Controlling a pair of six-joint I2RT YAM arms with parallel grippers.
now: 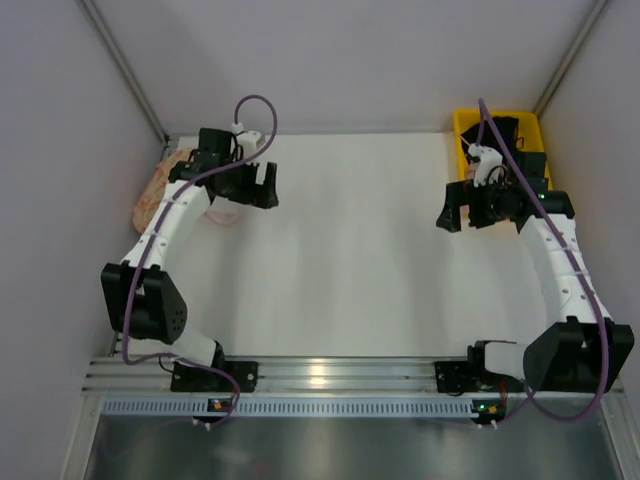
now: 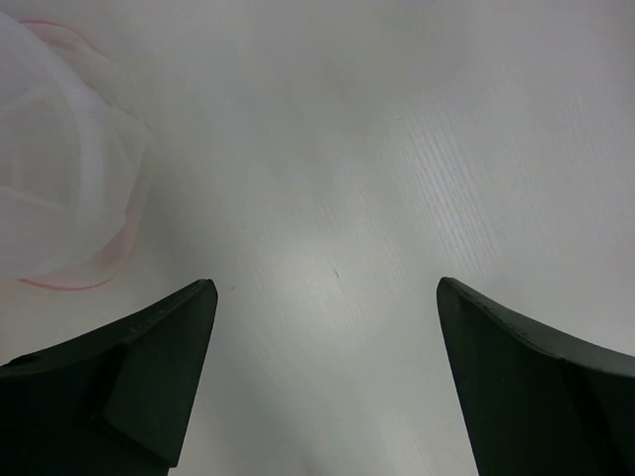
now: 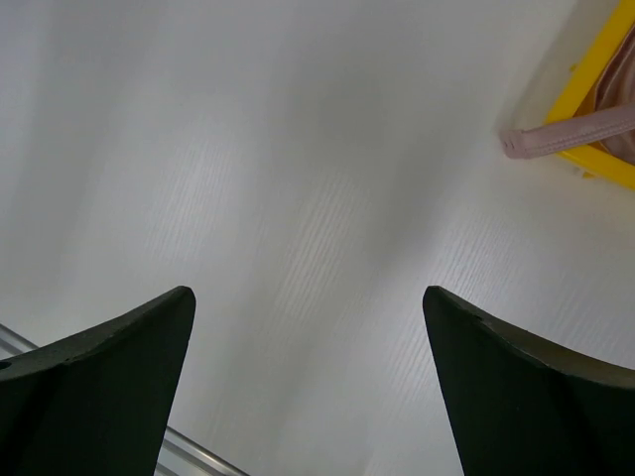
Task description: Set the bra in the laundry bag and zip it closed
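Observation:
The laundry bag [image 2: 62,169] is a see-through white mesh disc with a pink rim, lying on the table at the upper left of the left wrist view. In the top view a pale pink bit of it [image 1: 222,213] shows under the left arm. My left gripper [image 2: 325,288] is open and empty over bare table to the right of the bag; in the top view it [image 1: 266,188] is at the back left. A pink bra strap [image 3: 568,135] hangs over the yellow bin's edge [image 3: 595,59]. My right gripper [image 3: 308,293] [image 1: 448,214] is open and empty, left of the bin.
The yellow plastic bin [image 1: 466,125] at the back right holds a black garment [image 1: 505,133]. A peach patterned fabric piece [image 1: 158,188] lies at the back left by the wall. Grey walls enclose the white table [image 1: 350,270] on three sides; a metal rail [image 1: 330,375] runs along the near edge.

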